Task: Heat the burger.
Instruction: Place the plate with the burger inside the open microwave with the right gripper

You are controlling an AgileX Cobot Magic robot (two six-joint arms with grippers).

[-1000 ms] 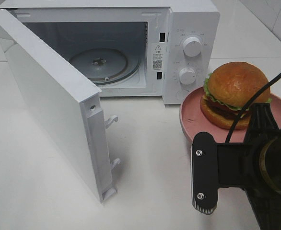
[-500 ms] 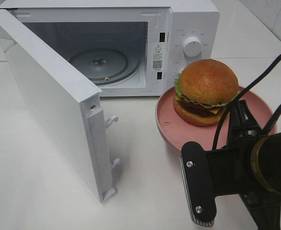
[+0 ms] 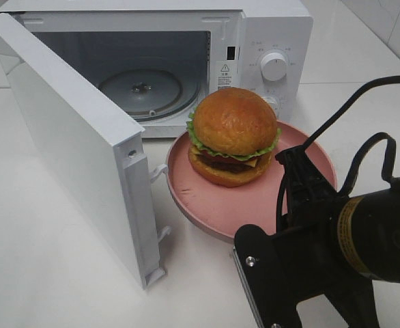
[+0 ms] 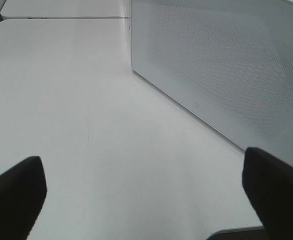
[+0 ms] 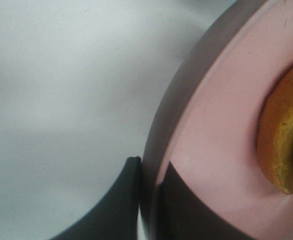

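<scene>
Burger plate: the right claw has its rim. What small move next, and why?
Probably ease the round pink plate, level, toward the round glass turntable: the right claw is shut on its rim, the golden-bun burger sits on it, and the white microwave door stands open.

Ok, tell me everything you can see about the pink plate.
The pink plate is round and shallow with a raised rim, smooth and matte, maybe plastic. The burger sits upright on it, toward the far side. The right gripper pinches its near edge, fingers either side of the rim. It hangs before the open microwave, apparently off the table.
</scene>
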